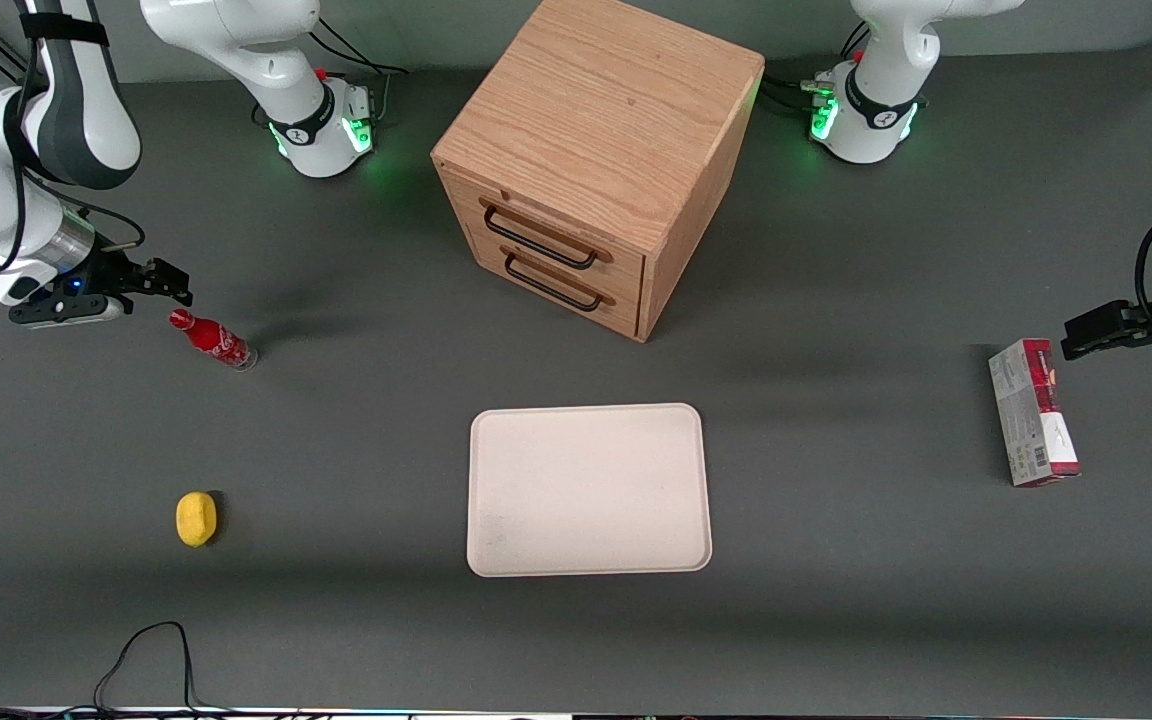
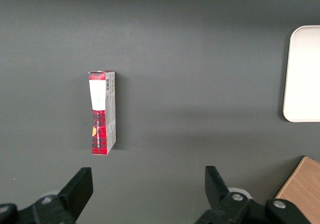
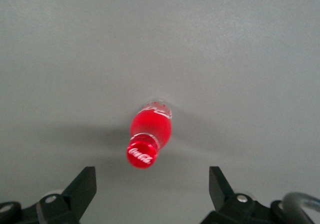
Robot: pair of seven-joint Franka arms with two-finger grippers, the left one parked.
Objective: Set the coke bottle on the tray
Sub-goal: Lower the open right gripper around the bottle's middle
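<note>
Nearest to the front camera lies the large flat cream-white rectangular tray (image 1: 590,490), with nothing on it, and a small yellow rounded object (image 1: 196,519) lies toward the working arm's end of the table. Farther from the camera stands the small slim red coke bottle (image 1: 211,339), upright on the grey table (image 1: 836,560), well apart from the tray. Just above it hangs the black two-finger gripper (image 1: 161,283), its fingers (image 3: 80,189) spread wide and holding nothing; in the right wrist view the red cap sits between them, slightly off centre. The bottle is narrow and light, so I think a descent that is not centred could push it over, and then it may roll away. The wooden two-drawer cabinet (image 1: 596,160) stands farthest, away from the path.
</note>
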